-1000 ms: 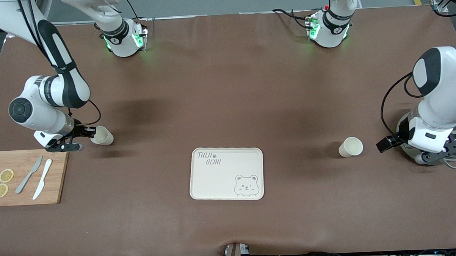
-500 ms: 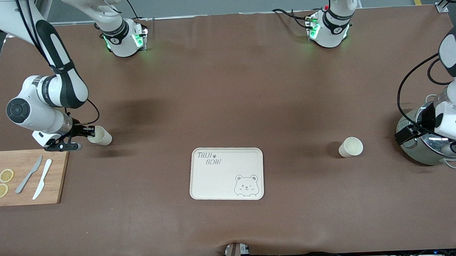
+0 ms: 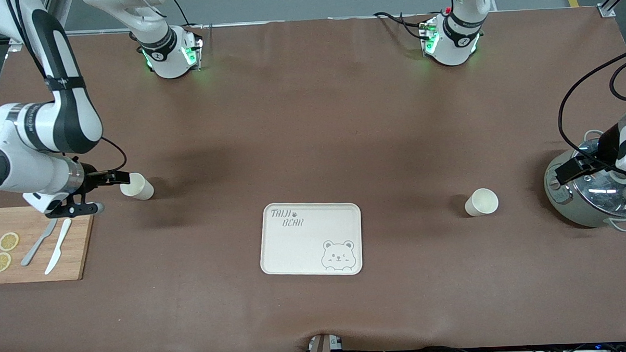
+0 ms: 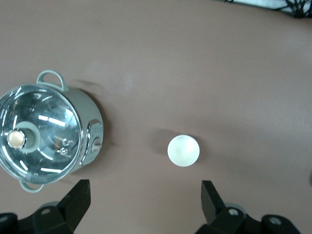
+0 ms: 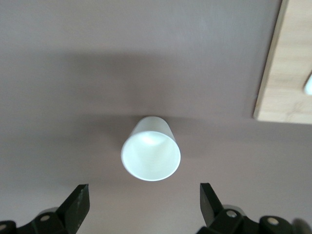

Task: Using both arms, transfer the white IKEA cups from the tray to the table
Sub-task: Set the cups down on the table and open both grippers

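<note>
One white cup point(image 3: 137, 187) stands upright on the brown table near the cutting board, toward the right arm's end. My right gripper point(image 3: 112, 192) hovers beside it, open and apart from it. In the right wrist view the cup point(image 5: 150, 150) lies clear of the spread fingertips point(image 5: 78, 202). The other white cup point(image 3: 482, 202) stands upright toward the left arm's end, beside the pot. My left gripper point(image 4: 145, 207) is up over the pot, open and empty, and that cup point(image 4: 184, 150) sits well below it.
A cream bear-printed tray point(image 3: 305, 249) lies in the middle, nearer the front camera. A grey-green pot with a glass lid point(image 3: 587, 203) stands at the left arm's end. A wooden cutting board point(image 3: 78, 246) carries two knives and lemon slices.
My right gripper has opened and risen beside its cup; the cup now stands upright. The left arm has lifted and pulled away over the pot.
</note>
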Tool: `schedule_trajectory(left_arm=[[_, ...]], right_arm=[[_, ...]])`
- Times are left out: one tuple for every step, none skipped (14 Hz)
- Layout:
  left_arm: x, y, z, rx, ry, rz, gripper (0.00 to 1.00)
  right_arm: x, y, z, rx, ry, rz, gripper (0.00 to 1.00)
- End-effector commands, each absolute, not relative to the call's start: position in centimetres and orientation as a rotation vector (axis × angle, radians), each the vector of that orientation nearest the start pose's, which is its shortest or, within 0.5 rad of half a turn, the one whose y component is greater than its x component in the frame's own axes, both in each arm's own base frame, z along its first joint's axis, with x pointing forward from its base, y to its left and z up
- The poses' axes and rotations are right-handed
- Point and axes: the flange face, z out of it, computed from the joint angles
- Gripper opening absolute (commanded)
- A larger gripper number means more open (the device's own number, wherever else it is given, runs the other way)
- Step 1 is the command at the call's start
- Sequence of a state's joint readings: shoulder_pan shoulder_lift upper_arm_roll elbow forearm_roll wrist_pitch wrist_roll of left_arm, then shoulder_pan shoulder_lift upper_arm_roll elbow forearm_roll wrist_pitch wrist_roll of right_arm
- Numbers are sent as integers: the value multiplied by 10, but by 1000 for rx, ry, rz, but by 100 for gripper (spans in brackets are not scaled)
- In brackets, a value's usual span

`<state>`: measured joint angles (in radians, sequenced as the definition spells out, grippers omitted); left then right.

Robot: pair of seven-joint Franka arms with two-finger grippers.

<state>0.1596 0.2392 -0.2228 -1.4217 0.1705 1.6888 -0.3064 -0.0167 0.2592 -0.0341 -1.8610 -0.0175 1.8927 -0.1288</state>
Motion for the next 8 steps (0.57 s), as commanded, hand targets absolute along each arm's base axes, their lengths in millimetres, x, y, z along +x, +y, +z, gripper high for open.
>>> schedule_trajectory(left_arm=[[629, -5, 585, -2990, -299, -53, 100], [628, -6, 586, -2992, -285, -38, 100], [624, -5, 591, -2989, -285, -35, 100], [620, -7, 597, -2987, -284, -42, 100], [619, -11, 600, -2992, -276, -49, 100], [612, -14, 613, -2992, -275, -68, 100], [608, -16, 619, -2995, -270, -76, 100], [605, -17, 618, -2992, -265, -47, 100]], right_arm=[[624, 3, 430, -3139, -232, 374, 100], [631, 19, 453, -3140, -265, 399, 100], [635, 30, 471, -3132, -287, 439, 100], [635, 34, 488, -3129, -293, 453, 100], [635, 40, 513, -3136, -304, 418, 100], [632, 44, 532, -3145, -312, 404, 100], [632, 55, 563, -3156, -340, 322, 100], [628, 63, 583, -3165, -359, 285, 100]])
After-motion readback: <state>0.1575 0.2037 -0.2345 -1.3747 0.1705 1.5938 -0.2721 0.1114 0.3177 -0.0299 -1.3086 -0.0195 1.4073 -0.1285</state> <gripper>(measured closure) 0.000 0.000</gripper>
